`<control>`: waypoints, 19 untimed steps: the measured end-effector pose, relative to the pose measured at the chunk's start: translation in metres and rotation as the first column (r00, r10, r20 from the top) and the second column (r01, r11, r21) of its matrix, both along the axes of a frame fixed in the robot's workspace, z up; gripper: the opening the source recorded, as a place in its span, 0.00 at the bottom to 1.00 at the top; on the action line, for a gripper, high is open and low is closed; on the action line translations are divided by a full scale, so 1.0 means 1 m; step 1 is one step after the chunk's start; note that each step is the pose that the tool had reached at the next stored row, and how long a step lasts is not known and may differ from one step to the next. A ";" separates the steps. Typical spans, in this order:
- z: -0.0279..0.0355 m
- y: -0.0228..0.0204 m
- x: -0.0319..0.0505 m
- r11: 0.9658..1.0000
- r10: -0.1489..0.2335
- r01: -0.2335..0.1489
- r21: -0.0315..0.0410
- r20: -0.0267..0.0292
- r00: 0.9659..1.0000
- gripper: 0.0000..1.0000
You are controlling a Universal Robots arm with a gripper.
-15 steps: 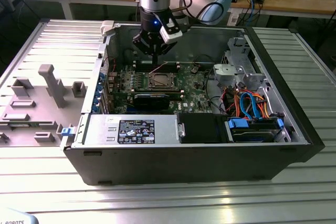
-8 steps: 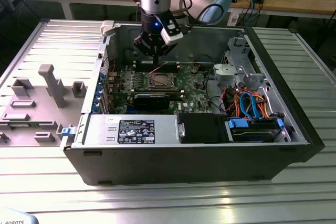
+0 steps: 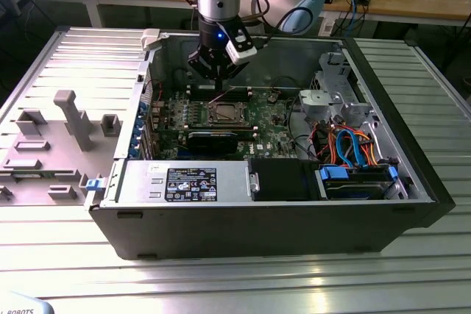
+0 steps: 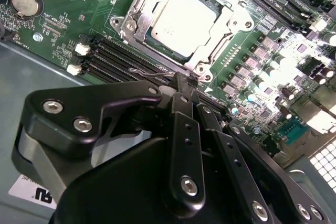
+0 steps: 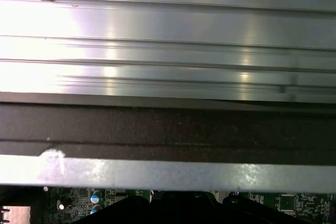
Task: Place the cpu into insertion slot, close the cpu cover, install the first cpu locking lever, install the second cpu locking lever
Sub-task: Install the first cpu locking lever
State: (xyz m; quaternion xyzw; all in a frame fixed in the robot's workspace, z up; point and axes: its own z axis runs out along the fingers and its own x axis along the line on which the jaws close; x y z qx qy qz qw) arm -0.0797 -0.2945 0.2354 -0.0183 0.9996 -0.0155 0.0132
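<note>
The cpu [image 4: 182, 18] lies flat in the insertion slot [image 4: 127, 24] on the green board, its silver top showing. The cpu cover [image 4: 223, 38] lies down around it as a silver frame. In the exterior view the cpu [image 3: 223, 113] sits mid-board inside the open case. My gripper [image 3: 218, 77] hangs just behind the socket, close above the board. In the second wrist view the gripper [image 4: 182, 85] has its black fingers pressed together, shut. Their tips meet the end of a thin wire locking lever [image 4: 149, 74] beside the socket. Whether they pinch that wire I cannot tell.
Black memory slots [image 4: 118, 56] run between socket and gripper. A black graphics card [image 3: 213, 140] lies in front of the socket, a power supply [image 3: 169, 182] nearer still. Drive cage [image 3: 331, 93] and coloured cables [image 3: 346, 145] fill the exterior view's right. The case wall [image 5: 168, 124] stands close.
</note>
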 end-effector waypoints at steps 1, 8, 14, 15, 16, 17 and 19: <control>0.0000 0.0000 0.0000 1.000 0.000 0.000 0.000 0.000 1.000 0.11; 0.0000 0.0000 0.0000 1.000 0.000 0.000 0.000 0.000 1.000 0.11; -0.0028 0.0007 0.0018 1.000 0.000 0.000 0.000 0.000 1.000 0.11; -0.0032 0.0009 0.0018 1.000 0.000 0.000 0.000 0.000 1.000 0.11; -0.0035 0.0009 0.0019 1.000 0.000 0.000 0.000 0.000 1.000 0.11; -0.0039 0.0011 0.0020 1.000 0.000 0.000 0.000 0.000 1.000 0.11; -0.0049 0.0013 0.0024 1.000 0.000 0.000 0.000 0.000 1.000 0.11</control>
